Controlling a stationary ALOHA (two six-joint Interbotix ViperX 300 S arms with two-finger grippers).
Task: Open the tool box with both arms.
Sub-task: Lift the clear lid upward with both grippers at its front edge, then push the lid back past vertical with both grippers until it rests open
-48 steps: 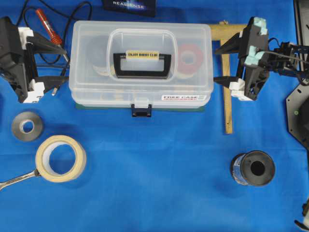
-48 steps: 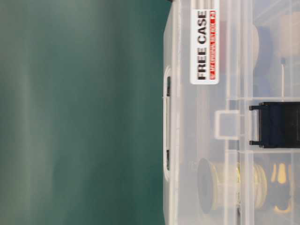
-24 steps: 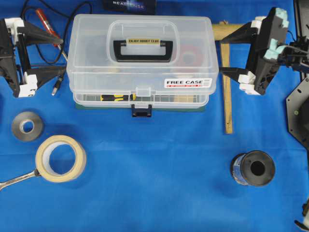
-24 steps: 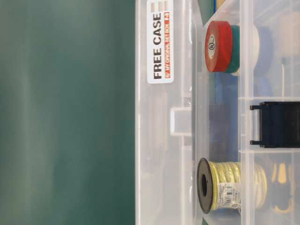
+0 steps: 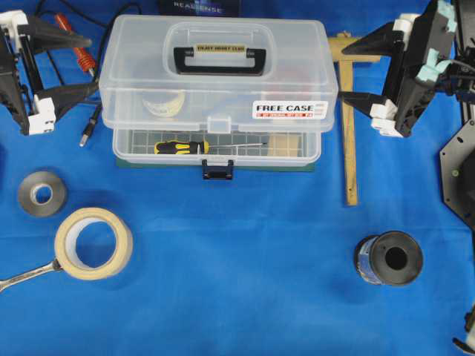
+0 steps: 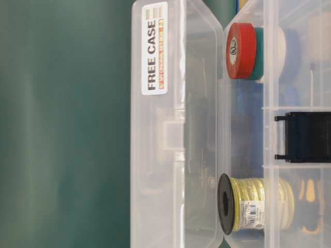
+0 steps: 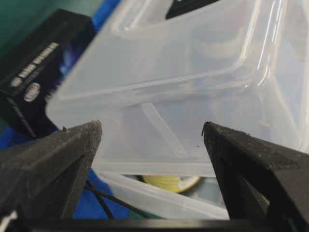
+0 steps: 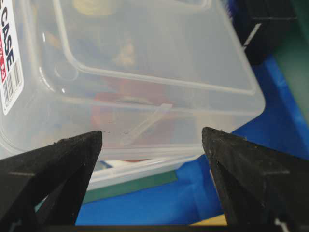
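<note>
- A blue cloth (image 5: 245,282) covers the whole work surface and carries everything.
- The tool box (image 5: 215,81) stands at the back middle on its green base, lid raised off the lower tray.
- A grey tape roll (image 5: 41,193) lies at the left, well apart from the box.
- A cream masking-tape roll (image 5: 93,242) lies just in front of it, with a metal wrench (image 5: 26,274) touching its left edge.
- A black spool (image 5: 389,258) sits at the front right.
- A wooden square (image 5: 348,141) lies just right of the box.
- A red-handled tool (image 5: 74,46) and black cables (image 5: 96,111) lie at the back left.
- A black box (image 5: 199,7) sits at the back edge.
</note>
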